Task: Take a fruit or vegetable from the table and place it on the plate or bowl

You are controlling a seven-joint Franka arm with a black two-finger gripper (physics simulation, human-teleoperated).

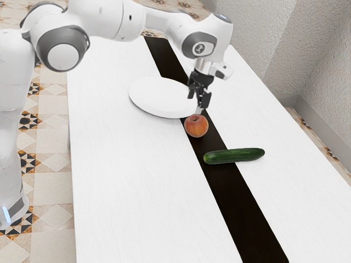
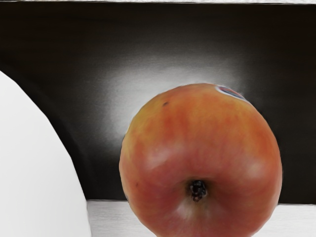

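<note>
Lying nearest, the cucumber (image 1: 234, 155) crosses the table's (image 1: 126, 181) dark strip (image 1: 241, 213). Behind it the apple (image 1: 196, 125) sits on the strip. The claw (image 1: 200, 104) hangs just above, apart and empty. Farthest is the plate (image 1: 159, 97).

The place looks like a room in a home, perhaps a dining corner. A long white table (image 1: 126, 181) with a dark strip (image 1: 241, 213) down its middle stands on a floor (image 1: 49, 142) of patterned beige tiles. Rough grey plaster walls (image 1: 318, 55) rise beyond the gripper (image 1: 202, 105). Just beside the gripper lie a white plate (image 1: 156, 97), an apple (image 1: 196, 125) and a cucumber (image 1: 234, 155).
</note>
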